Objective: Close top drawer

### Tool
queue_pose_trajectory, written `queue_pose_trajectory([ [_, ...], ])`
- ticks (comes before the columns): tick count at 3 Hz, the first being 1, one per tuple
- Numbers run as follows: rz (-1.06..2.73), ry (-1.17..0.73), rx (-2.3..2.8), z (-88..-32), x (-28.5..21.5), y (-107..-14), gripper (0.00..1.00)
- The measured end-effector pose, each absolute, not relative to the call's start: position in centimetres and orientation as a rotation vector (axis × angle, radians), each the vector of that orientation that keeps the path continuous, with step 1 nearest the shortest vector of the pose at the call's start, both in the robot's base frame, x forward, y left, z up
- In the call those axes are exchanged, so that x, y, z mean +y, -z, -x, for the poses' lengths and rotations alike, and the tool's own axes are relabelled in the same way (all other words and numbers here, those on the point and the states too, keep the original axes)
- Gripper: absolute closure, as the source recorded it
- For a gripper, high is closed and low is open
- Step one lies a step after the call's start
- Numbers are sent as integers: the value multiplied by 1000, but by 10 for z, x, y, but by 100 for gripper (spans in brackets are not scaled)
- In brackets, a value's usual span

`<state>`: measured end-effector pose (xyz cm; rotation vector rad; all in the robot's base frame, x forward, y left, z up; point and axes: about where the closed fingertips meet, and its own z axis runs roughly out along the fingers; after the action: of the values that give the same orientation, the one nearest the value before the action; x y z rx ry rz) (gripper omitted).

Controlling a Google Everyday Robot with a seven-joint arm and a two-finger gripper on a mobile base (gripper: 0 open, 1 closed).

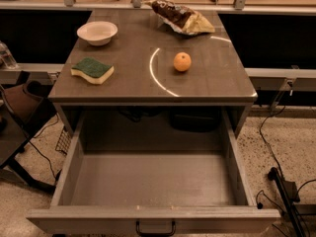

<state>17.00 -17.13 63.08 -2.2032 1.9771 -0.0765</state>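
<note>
The gripper is not in the picture at all, so I cannot tell if it is spread or pressed together. The top drawer (pixel 153 181) is pulled far out from under the bench (pixel 212 85). It sits in front of the orange (pixel 182 61) and lower down, close to the camera. The drawer is a wide grey box, and its inside is plain grey. A small black handle (pixel 155 228) sits in the middle of the drawer's front panel, straight in front of the orange at the bottom edge of the picture. The orange stands on the bench top a little right of the middle. A thin curved line of light (pixel 153 74) runs on the bench top just left of the orange. A green and yellow sponge (pixel 92 70) lies well to the left of the orange, near the left edge of the bench. A white bowl (pixel 97 32) stands behind the sponge, left of the orange and farther back. A crinkly snack bag (pixel 181 18) lies behind the orange, near the back edge. Black cables (pixel 269 132) trail on the speckled floor, right of the orange and lower.
</note>
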Motion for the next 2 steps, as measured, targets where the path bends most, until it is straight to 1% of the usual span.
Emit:
queue_pose_trajectory([
  [2, 2299, 180, 1872, -244, -150, -619, 100],
])
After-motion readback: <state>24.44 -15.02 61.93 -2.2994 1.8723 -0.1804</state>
